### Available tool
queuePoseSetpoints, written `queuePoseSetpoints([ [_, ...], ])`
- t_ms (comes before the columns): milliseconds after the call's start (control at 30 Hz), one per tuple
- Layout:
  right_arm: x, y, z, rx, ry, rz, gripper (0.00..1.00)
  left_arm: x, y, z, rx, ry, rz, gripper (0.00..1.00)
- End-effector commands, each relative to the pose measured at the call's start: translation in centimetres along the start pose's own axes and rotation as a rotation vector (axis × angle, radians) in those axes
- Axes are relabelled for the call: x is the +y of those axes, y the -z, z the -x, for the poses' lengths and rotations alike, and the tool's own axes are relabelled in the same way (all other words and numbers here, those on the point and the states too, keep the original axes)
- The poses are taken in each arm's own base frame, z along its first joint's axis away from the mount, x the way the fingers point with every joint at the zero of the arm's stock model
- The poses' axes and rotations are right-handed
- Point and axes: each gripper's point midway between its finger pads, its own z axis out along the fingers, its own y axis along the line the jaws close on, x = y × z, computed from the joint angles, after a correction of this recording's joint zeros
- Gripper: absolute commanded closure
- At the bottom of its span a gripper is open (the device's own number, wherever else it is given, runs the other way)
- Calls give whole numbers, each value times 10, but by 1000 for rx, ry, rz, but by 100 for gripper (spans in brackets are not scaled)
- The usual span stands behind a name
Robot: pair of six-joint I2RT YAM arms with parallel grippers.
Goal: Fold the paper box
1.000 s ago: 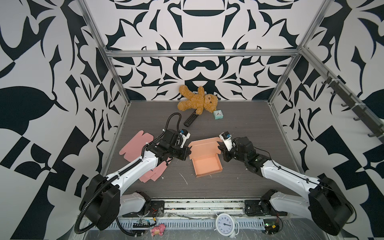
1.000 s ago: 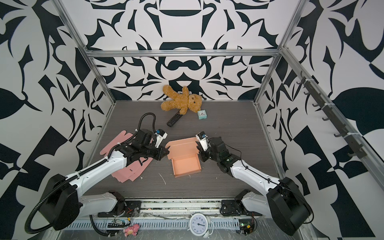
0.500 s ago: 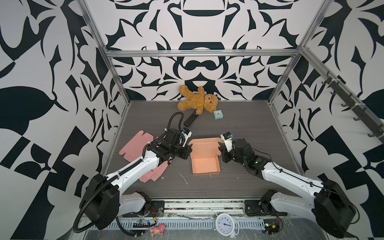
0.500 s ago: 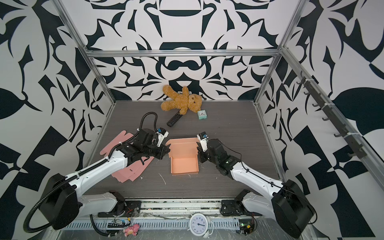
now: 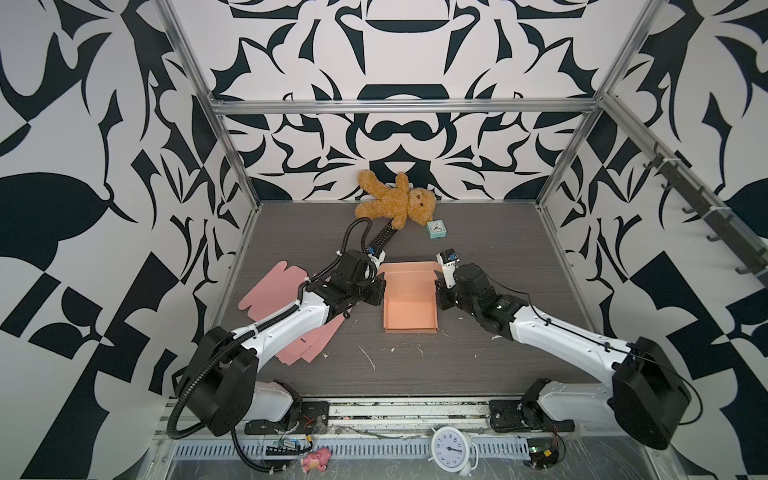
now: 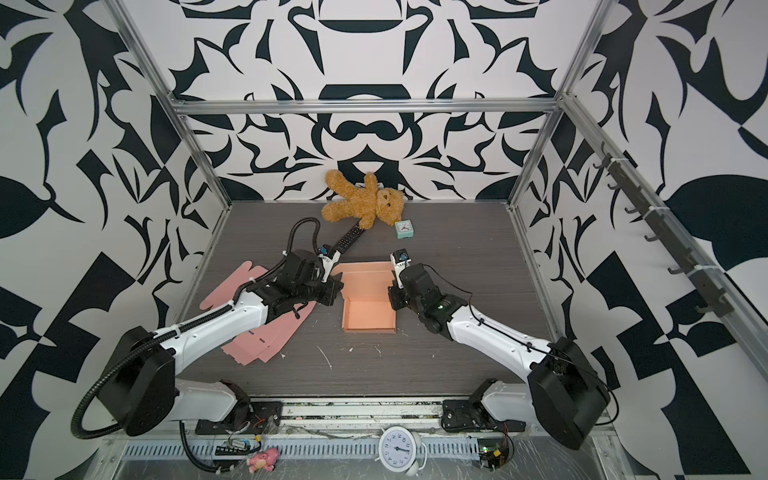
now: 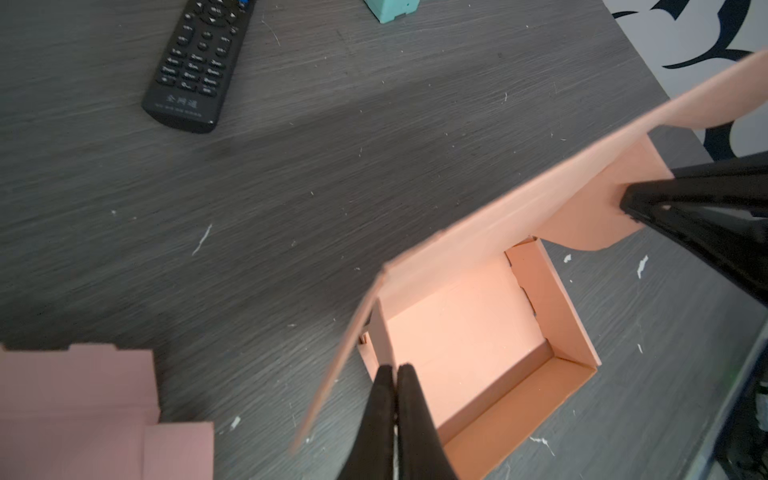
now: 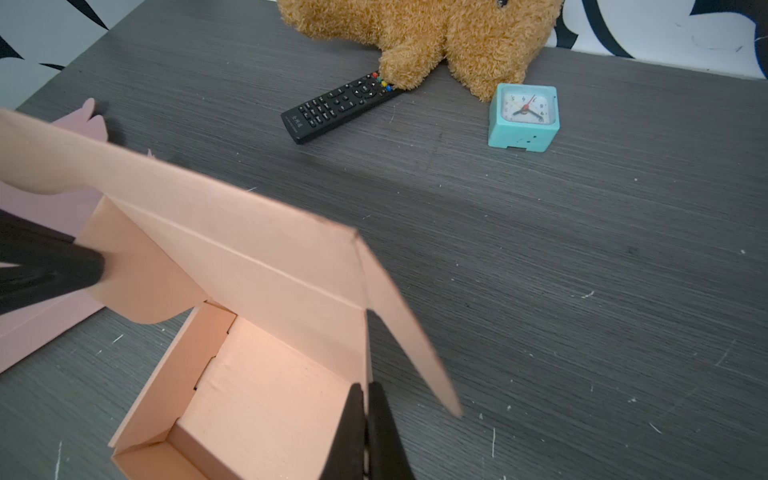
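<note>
Peach cardboard paper box [image 5: 409,309] sits on the grey table [image 5: 498,249] between the two arms. The tray is formed and the lid [image 5: 409,272] stands up at the far edge. Looks like the lid-closing step. I'd nudge both side ears inward evenly so they slip inside the walls before the lid swings down, otherwise they'll crease.

Left gripper [image 7: 395,368] and right gripper [image 8: 365,386] both have jaws pressed together, holding nothing I can make out. Top views bury the tips under the wrists. The right wrist view shows the left tip touching the left ear [image 8: 141,270], and the left wrist view shows the right tip on the right ear [image 7: 590,216].
</note>
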Motion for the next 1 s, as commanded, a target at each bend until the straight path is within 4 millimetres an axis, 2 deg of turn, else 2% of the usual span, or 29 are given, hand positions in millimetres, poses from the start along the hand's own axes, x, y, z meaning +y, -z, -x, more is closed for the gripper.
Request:
queuePoseSetpoints([
  [0, 4, 2, 17, -36, -21, -7, 92, -4, -2, 27, -91, -33, 1, 92],
  [400, 7, -10, 11, 6, -42, -3, 90, -7, -20, 9, -100, -141, 54, 93],
  [767, 6, -11, 8, 18, -46, -8, 88, -3, -31, -15, -90, -190, 119, 93],
  [967, 4, -13, 2, 35, -45, -13, 88, -9, -37, -25, -103, -215, 131, 93],
])
